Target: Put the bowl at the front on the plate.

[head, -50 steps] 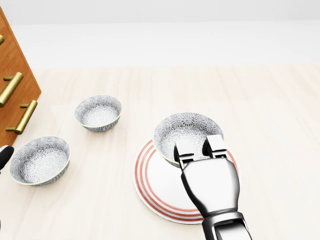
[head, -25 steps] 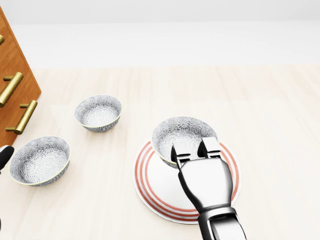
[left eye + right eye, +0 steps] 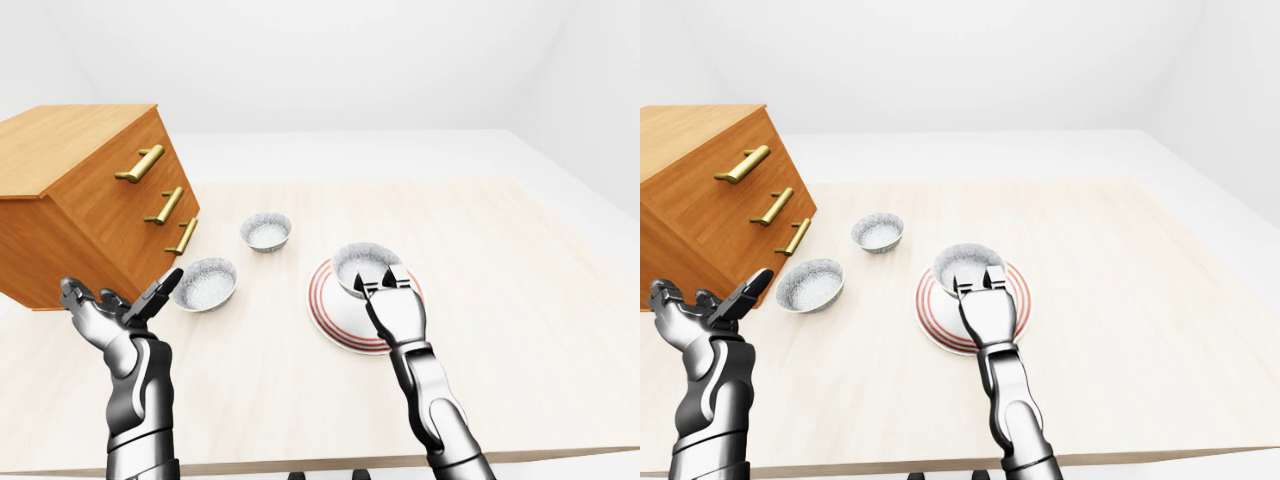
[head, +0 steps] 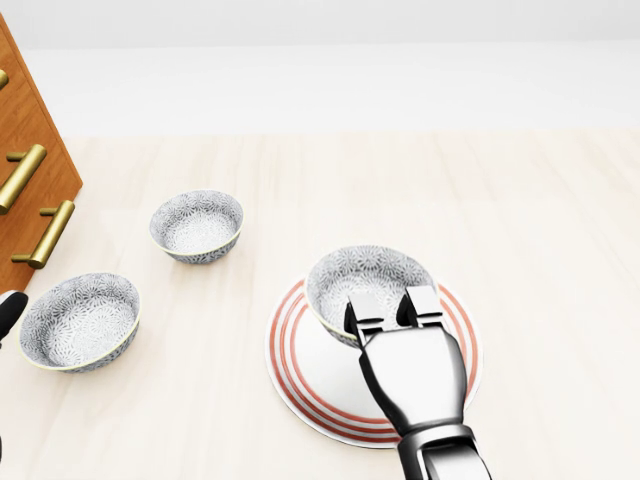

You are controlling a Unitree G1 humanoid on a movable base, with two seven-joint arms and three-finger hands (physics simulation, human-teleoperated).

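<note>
The patterned grey bowl [image 4: 365, 272] sits over the upper part of the white plate with red rings [image 4: 303, 378], right of the middle in the head view. My right hand [image 4: 392, 310] comes in from the bottom and is shut on the bowl's near rim. Its fingers hook over the edge into the bowl, and the thumb is hidden underneath. I cannot tell whether the bowl rests on the plate or hangs just above it. My left hand [image 3: 115, 296] is held up at the lower left of the left-eye view, open and holding nothing.
Two more patterned bowls stand left of the plate, one higher [image 4: 197, 225] and one lower [image 4: 80, 320] in the head view. A wooden dresser with brass handles [image 3: 90, 200] stands tilted at the left. The pale wooden table [image 4: 540, 250] stretches to the right.
My right hand has shifted the bowl a little down the view, further over the plate. The other bowls, the left hand and the camera have stayed put.
</note>
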